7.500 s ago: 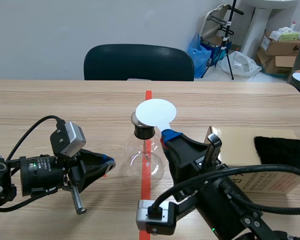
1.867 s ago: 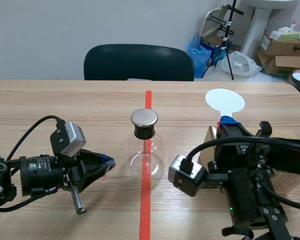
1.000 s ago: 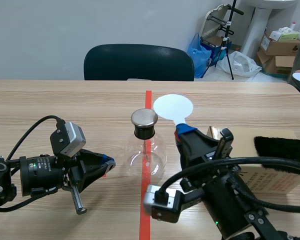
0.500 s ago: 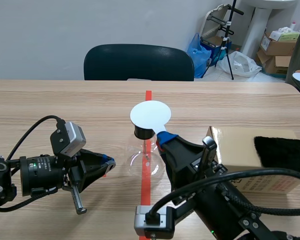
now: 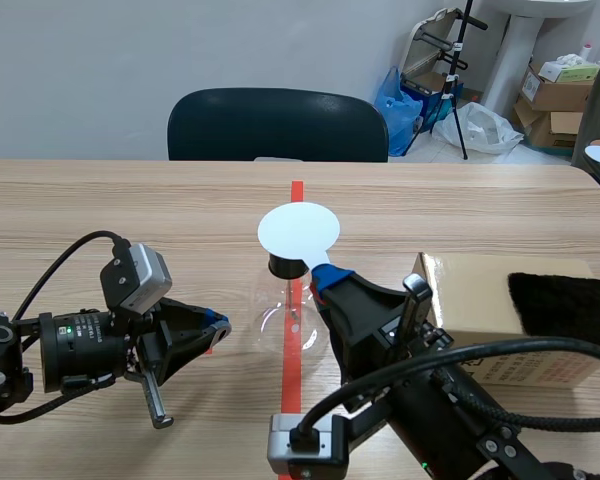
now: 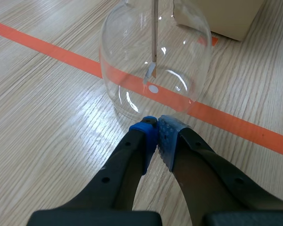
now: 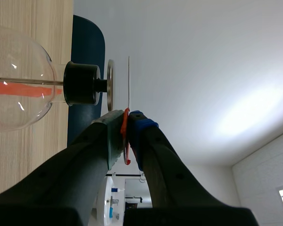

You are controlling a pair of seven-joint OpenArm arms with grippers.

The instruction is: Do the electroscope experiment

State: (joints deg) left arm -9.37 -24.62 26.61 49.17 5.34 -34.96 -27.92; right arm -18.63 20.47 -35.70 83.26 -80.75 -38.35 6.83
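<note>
my right gripper (image 7: 126,115) is clamped on the thin orange handle (image 7: 124,128) of the disc (image 7: 129,82), so the white plate stands out ahead of the fingertips. i judge it is held this way to bring the disc's face flat toward the metal cap (image 7: 110,84) on the flask (image 7: 19,77). edge-on, a narrow gap shows between disc and cap: near, not touching. nothing sits between them.

my left gripper (image 6: 155,129) has its jaws together on nothing. it lies low over the table, with the tips just short of the flask's glass belly. from there its camera looks straight in at the rod (image 6: 154,33) and the small leaf (image 6: 150,70) at the rod's end, so i read it as parked to watch. i can't tell whether the leaf has spread.

further out, on the outer side of my right arm, is a box (image 5: 470,285) with a black cloth (image 5: 565,305) on top, probably the rubbing pad for charging. a chair (image 5: 277,125) stands across the table. the thing to mind is the glass so close ahead of the left tips.
</note>
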